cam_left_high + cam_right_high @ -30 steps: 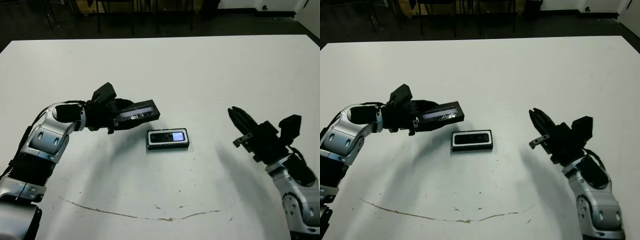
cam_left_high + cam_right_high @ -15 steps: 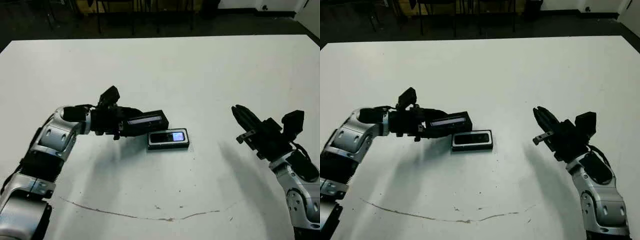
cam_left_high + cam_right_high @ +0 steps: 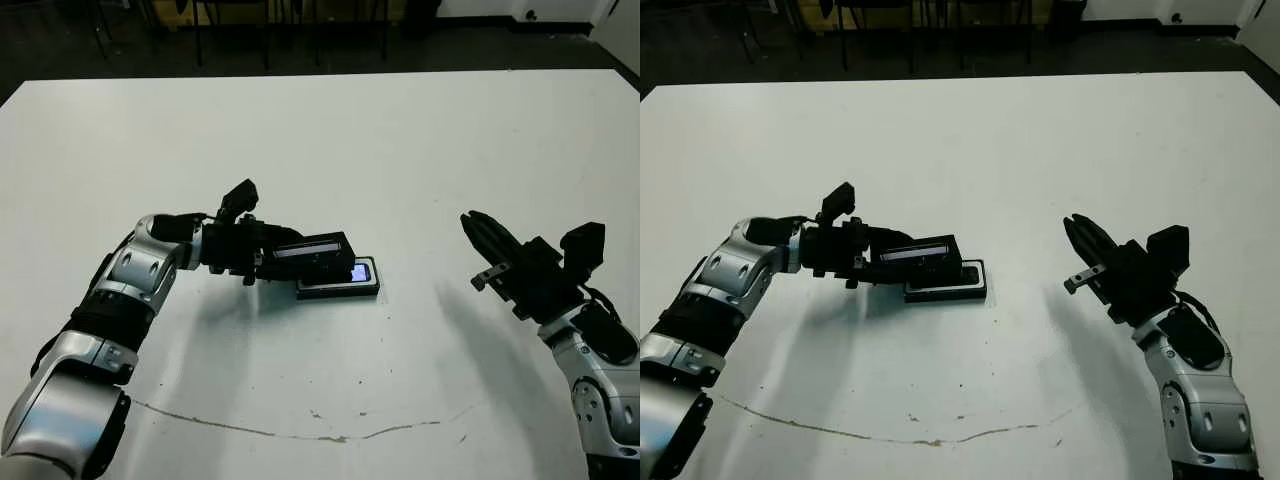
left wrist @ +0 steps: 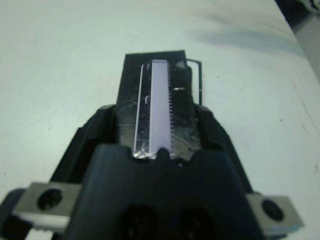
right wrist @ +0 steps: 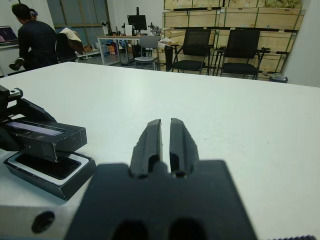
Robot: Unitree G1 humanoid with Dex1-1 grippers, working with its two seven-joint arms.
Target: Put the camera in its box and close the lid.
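Two pincers in our view: right gripper [image 3: 1080, 238] clenched on nothing, well apart from the box [image 3: 946, 290]. Left gripper [image 3: 872, 262] grasps the lid [image 3: 923, 253] — lid overhangs the box's near end, camera [image 3: 358, 272] inside — screen partly showing past the lid.

I can read no text, label, brand or number in any view. The camera [image 3: 352, 272] shows only a small lit bluish-white screen with nothing legible on it, and the lid [image 4: 162, 102] has a glossy strip without lettering.
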